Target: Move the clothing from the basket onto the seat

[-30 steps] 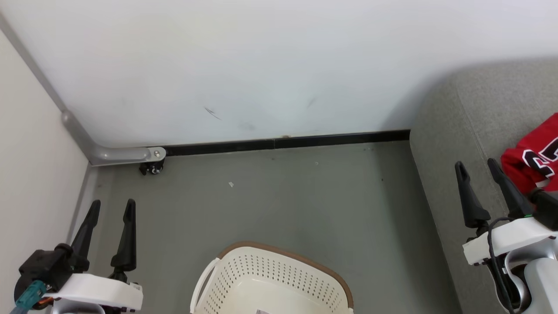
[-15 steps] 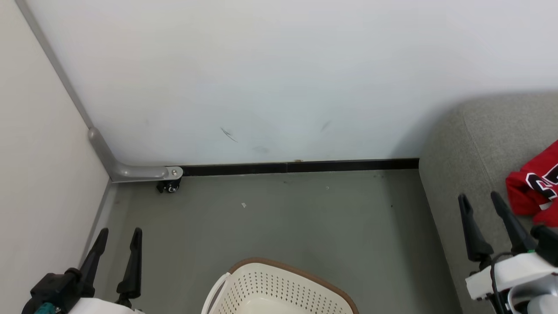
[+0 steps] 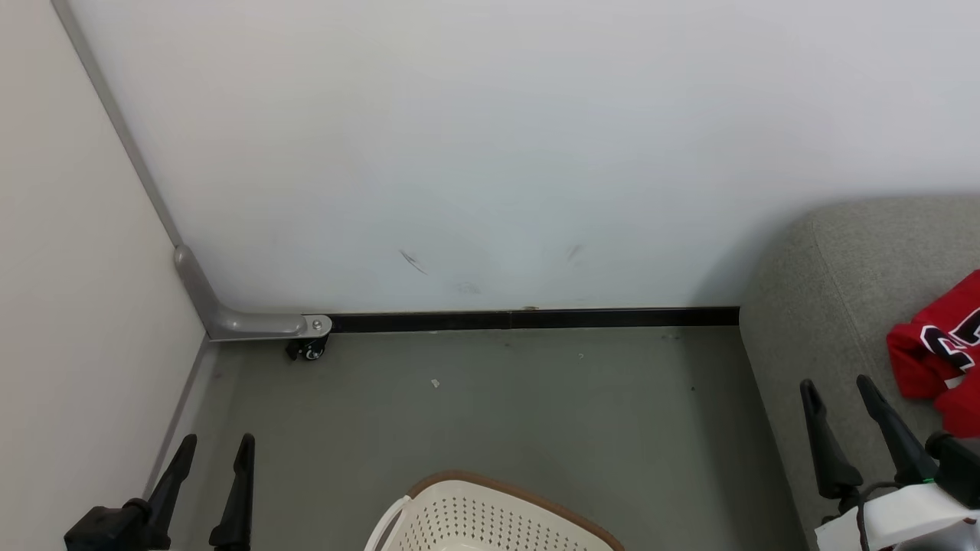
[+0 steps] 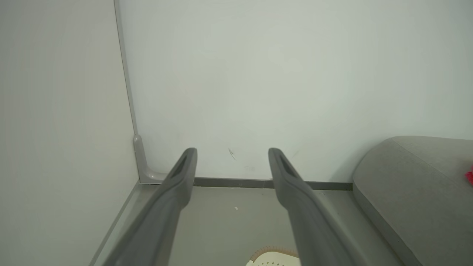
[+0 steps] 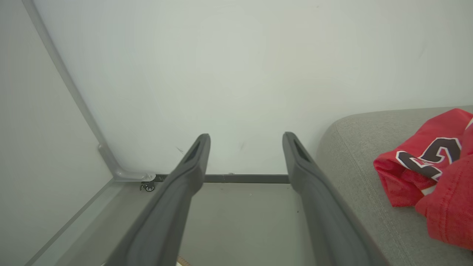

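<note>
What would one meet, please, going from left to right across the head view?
left gripper → small black caster wheel → laundry basket → right gripper → red clothing

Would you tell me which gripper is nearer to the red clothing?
Right. The right gripper hovers just beside the clothing; the left gripper is far across the floor.
</note>
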### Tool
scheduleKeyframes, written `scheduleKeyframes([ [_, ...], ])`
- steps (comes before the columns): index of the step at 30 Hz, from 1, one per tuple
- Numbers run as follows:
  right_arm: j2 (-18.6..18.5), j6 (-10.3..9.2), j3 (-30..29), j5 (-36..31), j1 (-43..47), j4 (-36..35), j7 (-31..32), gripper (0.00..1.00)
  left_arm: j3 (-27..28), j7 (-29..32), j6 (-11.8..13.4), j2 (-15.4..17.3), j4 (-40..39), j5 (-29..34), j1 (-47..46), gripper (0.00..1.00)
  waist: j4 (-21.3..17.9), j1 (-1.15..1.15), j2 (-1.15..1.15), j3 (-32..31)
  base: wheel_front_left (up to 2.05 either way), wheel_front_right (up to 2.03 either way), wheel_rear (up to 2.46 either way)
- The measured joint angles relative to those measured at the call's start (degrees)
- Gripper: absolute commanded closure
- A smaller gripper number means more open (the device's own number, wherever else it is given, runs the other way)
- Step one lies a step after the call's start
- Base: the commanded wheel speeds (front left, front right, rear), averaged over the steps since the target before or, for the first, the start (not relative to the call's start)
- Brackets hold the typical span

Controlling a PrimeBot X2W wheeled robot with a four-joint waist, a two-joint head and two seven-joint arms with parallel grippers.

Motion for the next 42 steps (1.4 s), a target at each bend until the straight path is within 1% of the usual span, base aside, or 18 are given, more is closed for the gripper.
scheduleKeyframes([
  [20,0.2,0.0,0.2,-0.1,2.0,-1.9,0.0,0.0,0.3,0.0,-0.4,-0.3,0.8,1.1,0.2,0.0,-0.5,0.0,0.0,-0.8,0.0,0.0,0.0],
  [21,0.3,0.0,0.2,-0.1,2.1,-1.7,0.0,1.0,0.2,0.0,-0.4,-0.4,1.0,1.3,0.2,1.0,-0.5,0.0,0.0,-0.8,0.0,0.0,0.0],
  [28,3.0,-0.02,1.1,-0.1,4.8,2.8,0.2,1.0,-0.6,0.2,-0.4,-3.3,5.4,1.1,3.1,1.0,-0.5,0.0,0.0,-0.8,0.0,0.0,0.0],
  [31,3.4,-0.01,1.1,0.7,5.3,3.4,0.3,1.0,-0.5,0.7,-0.4,-3.7,6.0,0.1,3.4,1.0,-0.5,0.0,0.0,-0.8,0.0,0.0,0.0],
  [37,3.4,-0.01,0.3,5.0,5.0,4.4,1.7,1.0,0.4,2.5,-0.4,-3.7,6.8,-4.2,3.0,1.0,-0.6,0.0,0.0,-0.8,0.0,0.0,0.0],
  [42,3.5,-0.02,-0.1,10.2,4.0,4.9,3.0,1.0,0.6,3.7,-0.4,-3.8,7.1,-8.0,2.6,1.0,-0.7,0.0,0.0,-0.6,0.0,0.0,0.0],
])
